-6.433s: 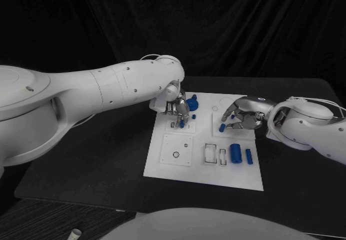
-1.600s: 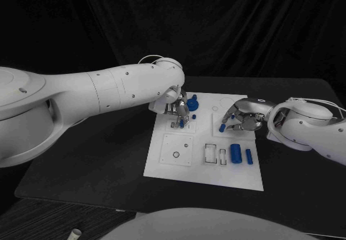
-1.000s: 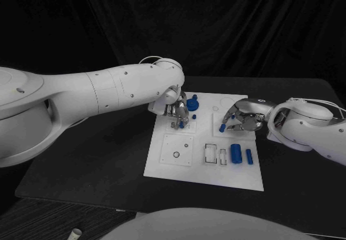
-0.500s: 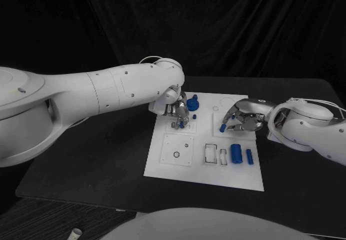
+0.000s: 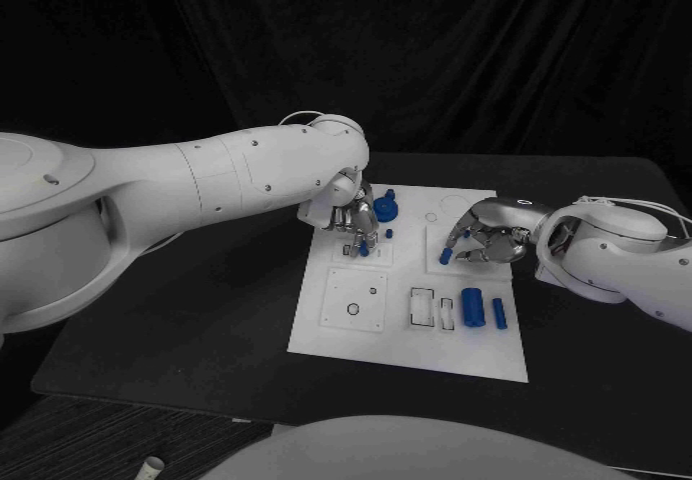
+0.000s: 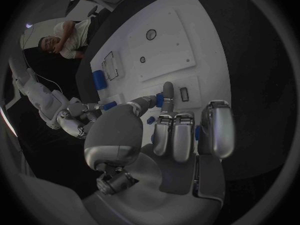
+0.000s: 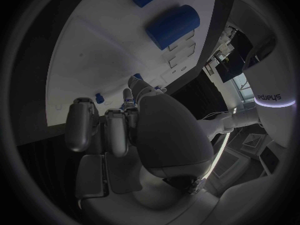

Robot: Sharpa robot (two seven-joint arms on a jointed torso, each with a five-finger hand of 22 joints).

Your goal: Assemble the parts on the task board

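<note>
The white task board [image 5: 378,330] lies in the middle of the table. My left hand [image 5: 351,217] hovers over its far left part and pinches a small blue part [image 6: 160,101] between thumb and finger. A larger blue piece [image 5: 385,207] stands on the board just beside that hand. My right hand [image 5: 488,240] hovers over the board's far right part, fingers curled round a small blue peg [image 5: 446,256]. A blue cylinder [image 5: 470,303] and a thin blue bar [image 5: 499,313] lie on the board's near right; both are also in the right wrist view [image 7: 173,23].
The board's near left holds a square plate with a ring mark [image 5: 353,310]. The black table [image 5: 188,330] surrounds the board. My bulky left arm [image 5: 173,200] spans the table's left side.
The left hand has shifted very slightly toward the board's far edge with its blue part. The right hand has stayed at its peg.
</note>
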